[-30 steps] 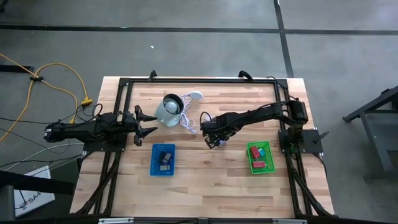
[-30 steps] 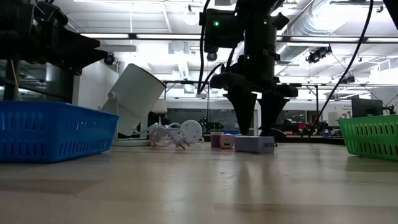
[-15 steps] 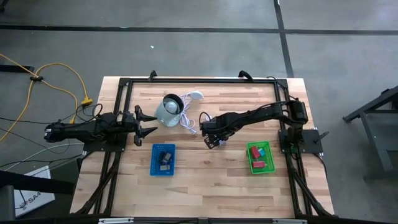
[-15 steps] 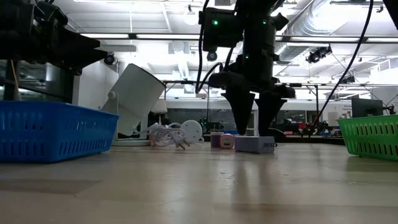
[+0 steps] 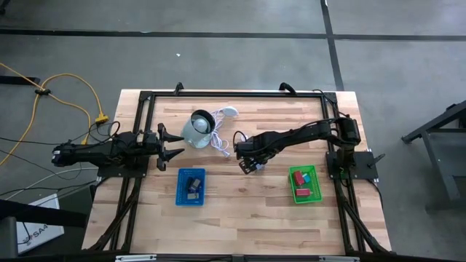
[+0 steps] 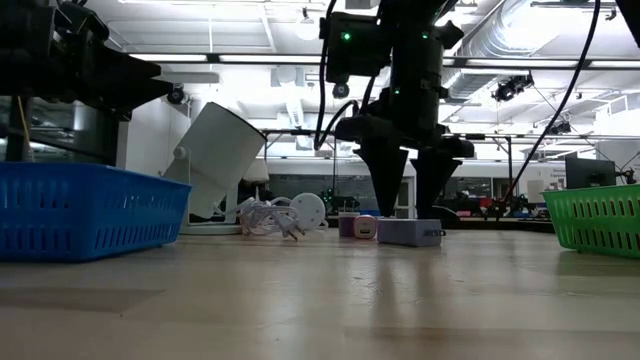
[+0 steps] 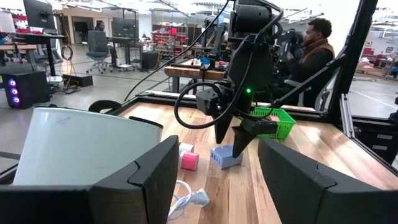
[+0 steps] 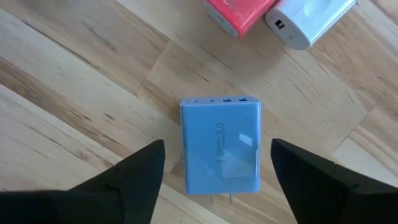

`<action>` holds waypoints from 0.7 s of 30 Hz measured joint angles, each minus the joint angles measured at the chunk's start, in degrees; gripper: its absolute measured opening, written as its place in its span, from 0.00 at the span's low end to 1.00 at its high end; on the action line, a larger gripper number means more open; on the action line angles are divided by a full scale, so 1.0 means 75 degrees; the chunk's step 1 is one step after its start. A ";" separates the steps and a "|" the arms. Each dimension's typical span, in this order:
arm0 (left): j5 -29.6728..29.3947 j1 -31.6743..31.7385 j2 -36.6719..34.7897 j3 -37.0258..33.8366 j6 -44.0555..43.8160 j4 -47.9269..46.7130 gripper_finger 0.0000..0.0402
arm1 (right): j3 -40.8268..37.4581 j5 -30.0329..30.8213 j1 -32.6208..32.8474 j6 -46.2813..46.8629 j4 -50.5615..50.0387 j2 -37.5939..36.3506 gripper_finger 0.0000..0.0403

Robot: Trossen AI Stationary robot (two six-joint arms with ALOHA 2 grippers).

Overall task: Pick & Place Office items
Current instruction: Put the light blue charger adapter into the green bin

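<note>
A pale-blue block (image 8: 221,144) lies flat on the wooden table near its middle. My right gripper (image 8: 217,186) points straight down over it, open. Its two fingers stand on either side of the block and a little above it, touching nothing, as the low view shows (image 6: 408,205). Just beyond the block lie a pink-red block (image 8: 239,12) and a white block (image 8: 308,22). My left gripper (image 5: 173,143) waits level and open at the table's left side. A green tray (image 5: 303,184) holds red and teal blocks. A blue tray (image 5: 191,187) holds dark pieces.
A grey-white round object (image 5: 196,129) with a white cord (image 5: 222,142) lies tipped at the far left of centre, close to my left gripper. A black frame (image 5: 233,93) runs around the table. A person (image 7: 314,50) sits in the room beyond the table.
</note>
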 joint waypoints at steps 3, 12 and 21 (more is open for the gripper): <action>0.0001 0.0001 -0.0002 0.0000 0.0002 0.0000 0.53 | 0.0000 0.0006 0.0000 -0.0109 0.0000 0.0000 0.68; 0.0002 0.0002 -0.0002 0.0000 0.0002 -0.0002 0.53 | 0.0000 0.0023 0.0015 -0.0233 0.0000 0.0000 0.68; 0.0000 0.0003 -0.0003 0.0000 0.0002 -0.0002 0.53 | 0.0001 0.0026 0.0065 -0.0391 0.0118 0.0397 0.68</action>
